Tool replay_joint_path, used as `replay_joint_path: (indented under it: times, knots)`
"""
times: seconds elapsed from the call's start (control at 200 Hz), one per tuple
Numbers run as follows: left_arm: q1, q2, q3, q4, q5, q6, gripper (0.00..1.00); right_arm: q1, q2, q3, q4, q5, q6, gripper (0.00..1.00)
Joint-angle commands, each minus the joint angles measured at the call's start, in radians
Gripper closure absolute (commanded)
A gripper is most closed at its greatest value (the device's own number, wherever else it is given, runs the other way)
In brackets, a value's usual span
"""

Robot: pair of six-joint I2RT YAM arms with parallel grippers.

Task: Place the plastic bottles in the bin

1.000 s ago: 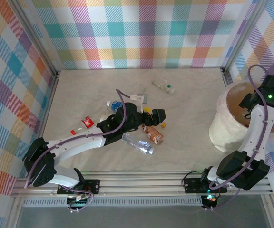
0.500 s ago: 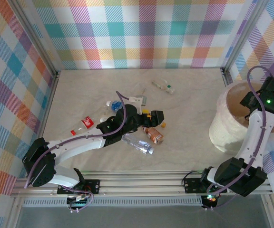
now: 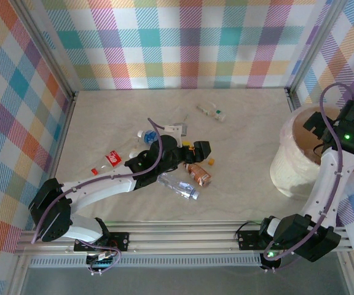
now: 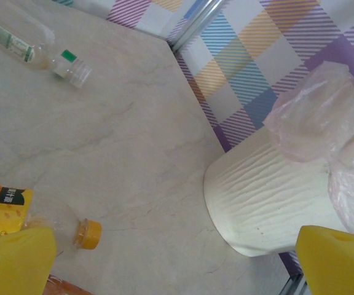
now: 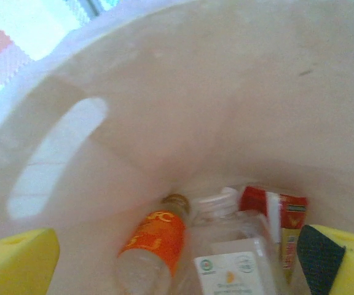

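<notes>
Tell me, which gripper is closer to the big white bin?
Right. The right gripper hangs over the open bin; the left gripper is mid-table among loose bottles, well away from it.

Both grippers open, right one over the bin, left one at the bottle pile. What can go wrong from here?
1. The left gripper hangs over closely packed bottles: closing may catch the orange-capped bottle askew or knock the brown-labelled bottle away.
2. The right gripper sits over the bin; its loose liner might snag it.
3. If the left arm carries a bottle over, it may meet the right arm there.
</notes>
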Motion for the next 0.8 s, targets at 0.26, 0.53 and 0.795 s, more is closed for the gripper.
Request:
replay_joint_path:
  times: [0.26,0.53,0.795]
  knots:
    - [-0.012,-0.005,-0.010,-0.166,-0.193,-0.124,0.00,0.139,-0.101,0.011,0.072,-0.217,0.050,0.00]
    - [-0.004,-0.028,0.001,-0.361,-0.334,-0.238,0.00,0.394,-0.094,0.042,0.091,-0.231,0.072,0.00]
    - [0.035,-0.071,-0.023,-0.567,-0.456,-0.359,0.00,0.660,-0.092,-0.030,0.234,-0.263,0.108,0.00]
